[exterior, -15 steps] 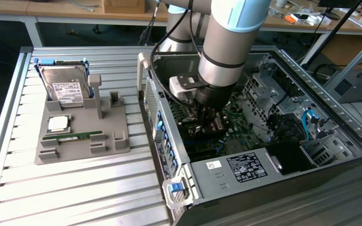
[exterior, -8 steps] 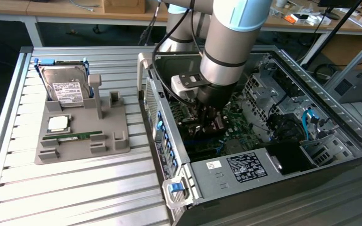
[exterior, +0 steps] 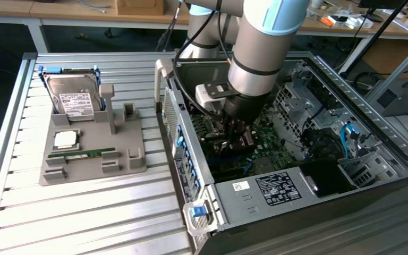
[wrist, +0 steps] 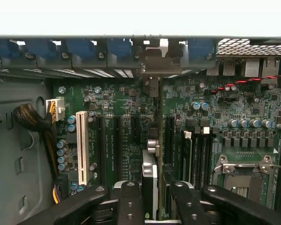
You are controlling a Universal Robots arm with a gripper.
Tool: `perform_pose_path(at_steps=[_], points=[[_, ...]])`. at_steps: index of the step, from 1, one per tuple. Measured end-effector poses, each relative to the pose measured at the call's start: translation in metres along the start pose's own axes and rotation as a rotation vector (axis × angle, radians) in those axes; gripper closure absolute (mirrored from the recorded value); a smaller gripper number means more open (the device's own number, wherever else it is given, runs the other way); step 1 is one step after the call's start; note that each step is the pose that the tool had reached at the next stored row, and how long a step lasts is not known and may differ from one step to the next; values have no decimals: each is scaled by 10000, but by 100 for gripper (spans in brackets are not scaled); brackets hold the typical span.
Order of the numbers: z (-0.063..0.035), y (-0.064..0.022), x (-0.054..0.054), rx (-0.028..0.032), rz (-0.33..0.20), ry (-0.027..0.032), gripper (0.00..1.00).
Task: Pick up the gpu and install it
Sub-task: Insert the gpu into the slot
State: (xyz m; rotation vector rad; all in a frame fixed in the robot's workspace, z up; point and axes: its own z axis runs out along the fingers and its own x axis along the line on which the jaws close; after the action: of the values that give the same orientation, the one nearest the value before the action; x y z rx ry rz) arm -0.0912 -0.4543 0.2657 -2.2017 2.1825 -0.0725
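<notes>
Inside the open case [exterior: 374, 159], in the exterior view, the arm [exterior: 261, 53] reaches down over the motherboard [exterior: 275, 133] and the gripper [exterior: 238, 139] hangs low between the case walls. A dark card, the gpu [exterior: 243, 142], sits at its tips, though the grip itself is hard to read from here. Well away from the gripper, outside the case, a grey tray [exterior: 91, 154] carries a hard drive [exterior: 73, 98], a cpu [exterior: 66, 139] and a memory stick [exterior: 87, 153].

In the wrist view, the black fingers [wrist: 131, 201] stand half closed, pinching the gpu [wrist: 150, 176] edge-on between them. The card runs straight ahead from the gripper toward the rear brackets [wrist: 112, 51], just above the black slots [wrist: 136, 136]; the white slot [wrist: 82, 147] lies off to one side.

Judging from this, the main risk is misalignment: if the card edge is offset or tilted against its slot, pushing down could jam it or bend contacts. The bracket end could also catch on the rear frame.
</notes>
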Motion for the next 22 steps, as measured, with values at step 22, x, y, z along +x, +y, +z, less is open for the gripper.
perform_pose_path(at_steps=[22], points=[[0,39,-27,-2,166,28,73]])
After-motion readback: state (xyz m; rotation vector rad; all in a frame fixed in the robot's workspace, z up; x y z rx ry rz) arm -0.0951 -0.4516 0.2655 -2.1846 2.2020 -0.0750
